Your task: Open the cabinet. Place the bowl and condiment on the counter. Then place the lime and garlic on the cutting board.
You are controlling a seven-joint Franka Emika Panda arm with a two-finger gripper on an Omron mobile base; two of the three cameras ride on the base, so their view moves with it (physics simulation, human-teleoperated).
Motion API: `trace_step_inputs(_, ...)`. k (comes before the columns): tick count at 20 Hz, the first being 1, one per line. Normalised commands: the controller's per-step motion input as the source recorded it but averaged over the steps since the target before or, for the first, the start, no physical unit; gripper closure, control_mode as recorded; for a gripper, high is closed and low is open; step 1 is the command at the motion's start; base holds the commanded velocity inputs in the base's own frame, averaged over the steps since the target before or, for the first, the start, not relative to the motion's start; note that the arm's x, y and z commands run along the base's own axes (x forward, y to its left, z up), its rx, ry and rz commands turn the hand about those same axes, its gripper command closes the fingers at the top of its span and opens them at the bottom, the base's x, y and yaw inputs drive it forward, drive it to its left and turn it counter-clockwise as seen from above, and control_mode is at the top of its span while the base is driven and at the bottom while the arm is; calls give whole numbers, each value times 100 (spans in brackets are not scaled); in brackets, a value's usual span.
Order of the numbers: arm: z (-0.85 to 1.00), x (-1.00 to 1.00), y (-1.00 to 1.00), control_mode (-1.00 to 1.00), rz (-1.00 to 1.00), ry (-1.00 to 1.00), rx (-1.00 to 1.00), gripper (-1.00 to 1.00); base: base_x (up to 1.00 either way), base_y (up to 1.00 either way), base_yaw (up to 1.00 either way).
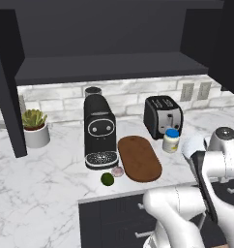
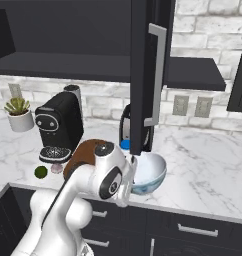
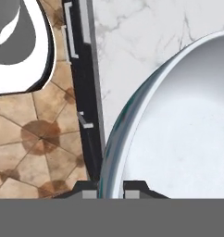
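Pinching the rim of the bowl (image 3: 178,120), the gripper (image 3: 111,187) has its two dark fingertips pressed on either side of the pale bluish-white wall, one inside and one outside, in the hand view. In the right base view the bowl (image 2: 150,172) sits at the front edge of the marble table (image 2: 203,165), at about 3 o'clock from the arm's white wrist, which bends down over the table edge with its hand pointing at the rim. In the left base view the bowl (image 1: 192,145) peeks out just behind the arm's upper joint.

At 10 o'clock from the bowl stands the condiment jar (image 1: 171,141) with its blue lid, upright on the table just in front of the toaster (image 1: 162,116). The oval cutting board (image 1: 139,158) lies bare at 9 o'clock from the jar. Off the board's near left end rest the garlic (image 1: 117,171) and the lime (image 1: 107,179), close together on the marble, below the coffee machine (image 1: 100,131).

Overhead, the cabinet (image 1: 109,43) stands open, its door (image 2: 149,75) with the silver bar handle swung out. A potted succulent (image 1: 35,127) sits at the far left.
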Motion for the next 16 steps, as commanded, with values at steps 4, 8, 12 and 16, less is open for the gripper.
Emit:
trace_step_inputs(4, -29, 39, -25, -100, 8, 0, 0, 100, 0, 0, 0)
trace_step_inputs(8, -22, 34, -23, -100, 7, 0, 0, 100, 0, 0, 0)
trace_step_inputs(12, -10, 22, -24, -100, 4, 0, 0, 100, 0, 0, 0)
trace_step_inputs(16, 0, -19, -5, -100, 2, -1, 0, -100, 0, 0, 0)
